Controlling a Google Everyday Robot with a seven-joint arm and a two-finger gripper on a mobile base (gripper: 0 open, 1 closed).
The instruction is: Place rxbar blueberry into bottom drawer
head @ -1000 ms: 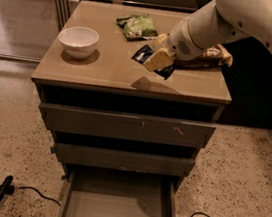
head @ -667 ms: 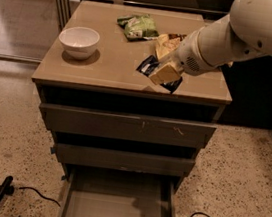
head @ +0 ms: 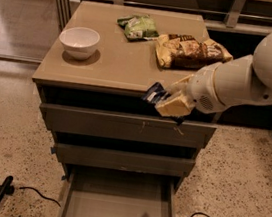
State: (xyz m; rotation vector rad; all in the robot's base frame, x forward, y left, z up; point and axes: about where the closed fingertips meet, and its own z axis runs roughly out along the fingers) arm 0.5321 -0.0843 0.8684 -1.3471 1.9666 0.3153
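tan two-finger gripper (head: 173, 103) hovering at grey-brown cabinet (head: 117, 65) front, clenching small navy-blue rxbar blueberry wrapper (head: 154, 93), bar poking toward 9 o'clock. open grey bottom drawer (head: 112, 205) lying at 6 o'clock. judging: needing straight dwn descent, clearing flat upper drawer fronts (head: 123, 126), releasing only w/ bar over open drawer.

The white arm (head: 263, 68) is seen entering from the right edge and is stretched leftward and slightly downward. The wrist (head: 210, 90) is angled toward the lower left. The tool (head: 171, 104) is held just off the front edge of the counter (head: 106, 68), its tan fingers (head: 178, 104) clamped on the rxbar blueberry (head: 154, 94).
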